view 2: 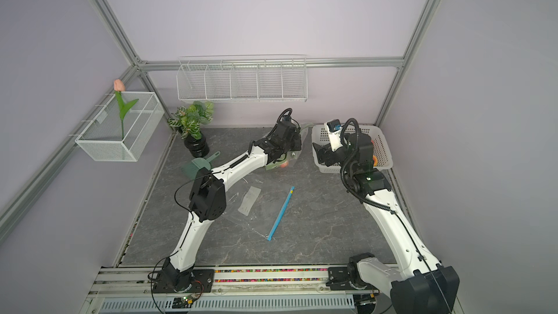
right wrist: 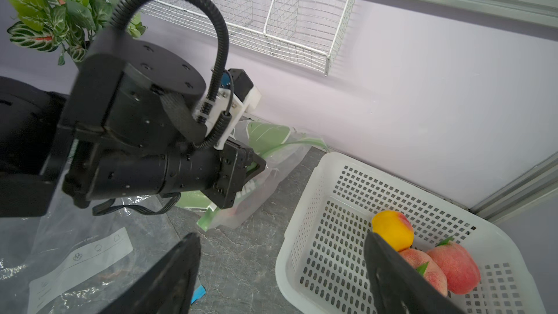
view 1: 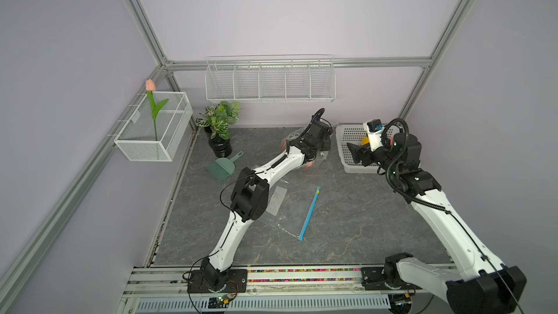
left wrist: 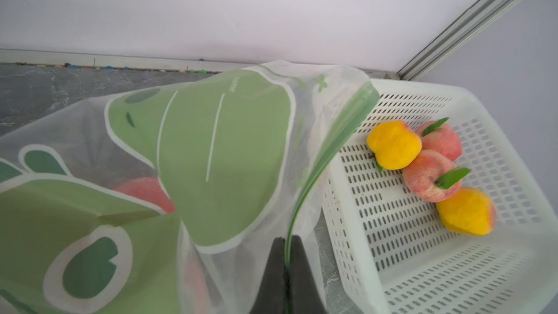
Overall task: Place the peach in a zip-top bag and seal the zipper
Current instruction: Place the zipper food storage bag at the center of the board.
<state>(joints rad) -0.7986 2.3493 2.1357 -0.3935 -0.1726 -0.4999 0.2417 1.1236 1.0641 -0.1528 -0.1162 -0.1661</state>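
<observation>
- The left gripper [left wrist: 288,241] is clenched on the green zipper strip [left wrist: 329,152] of a printed bag [left wrist: 217,152], so that edge of the bag is held up off the table [view 1: 347,222].
- A peach [left wrist: 145,191] is seen through the plastic, low down inside the printed bag.
- The right gripper [right wrist: 280,237] is released, its jaws spread wide with nothing between them. It hangs over the side of a white basket [right wrist: 305,206] nearest the bag.
- Four other peaches [left wrist: 428,176] are clustered in the basket, touching one another; two show yellow and two pink.
- The basket stands just beside the bag, at the table's back right corner.
- In the right wrist view, much of the bag is hidden by the left arm's black wrist [right wrist: 136,134].
- A clear bag [view 1: 290,218] with a blue zipper [view 1: 309,212] lies flat mid-table, partly covered by the left arm's elbow in both top views.
- A potted plant [view 1: 219,122] and a green dustpan [view 1: 223,167] are placed at the back left, well apart from the bags.
- A wire rack [view 1: 270,80] is mounted on the back wall, and a mesh box [view 1: 154,134] holding a pink tulip [view 1: 150,85] on the left wall.
</observation>
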